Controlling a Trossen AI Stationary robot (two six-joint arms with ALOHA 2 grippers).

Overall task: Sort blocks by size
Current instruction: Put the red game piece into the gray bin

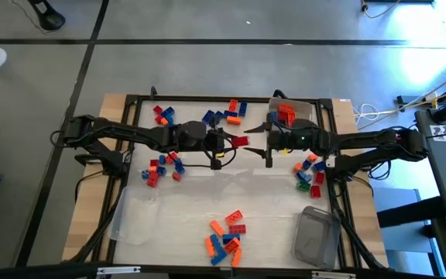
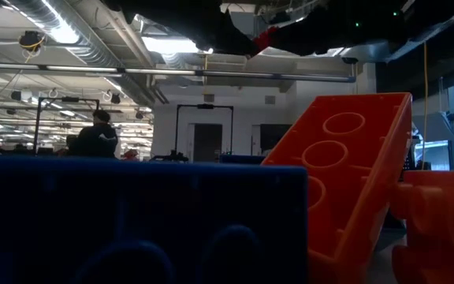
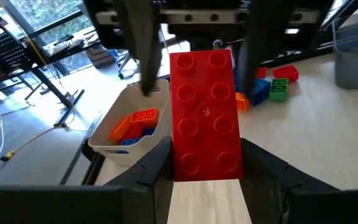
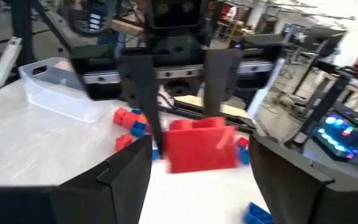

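Holding the long red eight-stud plastic brick (image 3: 204, 112) clamped between its jaws, the left gripper (image 1: 231, 142) hangs above mid-table, facing the right gripper (image 1: 270, 139), whose jaws stand apart and empty just opposite. If this is a handover, the right jaws should probably close squarely across the brick's free end before the left lets go; the opaque white tub (image 3: 124, 147) with orange and blue bricks sits beyond the left jaws.
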